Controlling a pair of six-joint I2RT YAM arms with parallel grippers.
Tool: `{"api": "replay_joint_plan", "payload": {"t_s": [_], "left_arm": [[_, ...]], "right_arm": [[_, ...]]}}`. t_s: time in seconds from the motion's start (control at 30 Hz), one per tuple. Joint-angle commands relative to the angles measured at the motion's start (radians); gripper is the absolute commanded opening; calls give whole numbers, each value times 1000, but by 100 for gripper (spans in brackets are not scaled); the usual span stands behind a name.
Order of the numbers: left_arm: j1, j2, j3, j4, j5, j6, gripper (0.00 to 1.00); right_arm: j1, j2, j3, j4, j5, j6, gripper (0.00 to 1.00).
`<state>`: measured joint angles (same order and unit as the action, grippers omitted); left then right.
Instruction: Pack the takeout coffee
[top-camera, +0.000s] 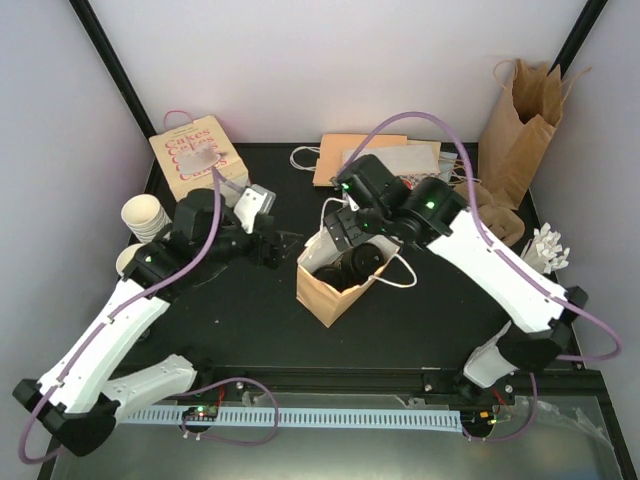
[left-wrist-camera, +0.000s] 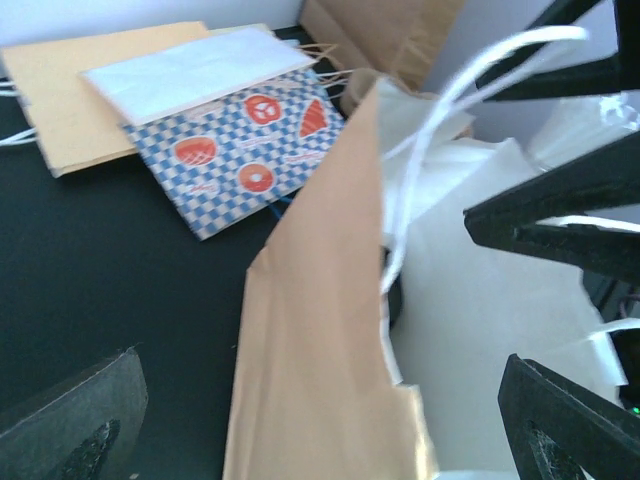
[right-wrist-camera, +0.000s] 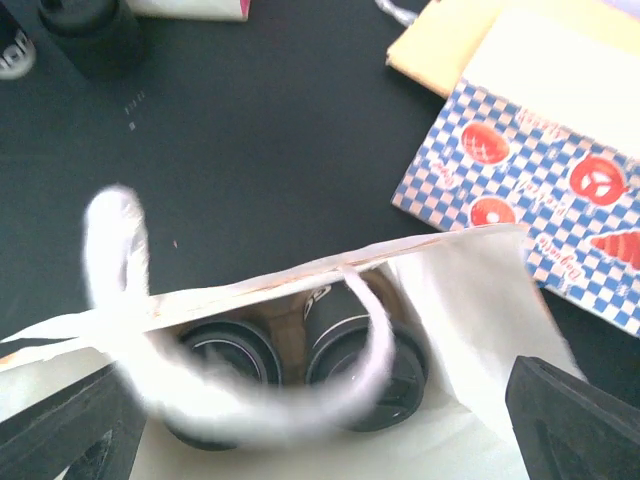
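Note:
Two takeout coffee cups stand inside an open brown paper bag (top-camera: 325, 292), (left-wrist-camera: 320, 330). Their black lids show side by side in the right wrist view, one on the left (right-wrist-camera: 240, 346) and one on the right (right-wrist-camera: 406, 381), and from above as dark rounds (top-camera: 358, 262). A white handle loop (right-wrist-camera: 120, 290) crosses the bag's mouth. My right gripper (top-camera: 335, 228), (right-wrist-camera: 325, 440) hovers open over the mouth, holding nothing. Open too, my left gripper (top-camera: 268, 240), (left-wrist-camera: 320, 440) sits at the bag's left side, its fingers astride the brown wall without pinching it.
A cream "Cakes" bag (top-camera: 195, 155) and stacked cream cups (top-camera: 145, 215) are at the back left. Flat paper bags (top-camera: 360, 158), one with blue checks (right-wrist-camera: 540, 170), lie behind. A tall brown bag (top-camera: 520, 125) stands at the back right.

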<state>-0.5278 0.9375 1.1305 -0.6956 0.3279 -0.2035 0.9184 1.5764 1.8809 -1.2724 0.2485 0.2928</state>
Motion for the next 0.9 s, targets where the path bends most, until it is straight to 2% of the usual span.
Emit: {"api": "replay_joint_plan", "payload": {"t_s": [0.0,0.2,0.43,0.63,0.8,0.87], "left_arm": [[-106,71,100,-24,-94,3,99],[-206,181,186,-108,-184,47,98],[-257,326,298,-147,-259,65,94],[-262,444,360,-156,-291,76,78],[-262,489,377,-173,-307,83,62],[-262,500,377,-177,-305,89,56]], "right_arm": [[-4,-97,-8,40,40,2,100],[-10,-211,-98,54,93,12,100],[-53,-275,-229,38,244,90,100],[-82,-305,-327,83,268,84,99],[-170,-317,-353,117,118,69,95],[-186,-334,-363,134,103,59,95]]}}
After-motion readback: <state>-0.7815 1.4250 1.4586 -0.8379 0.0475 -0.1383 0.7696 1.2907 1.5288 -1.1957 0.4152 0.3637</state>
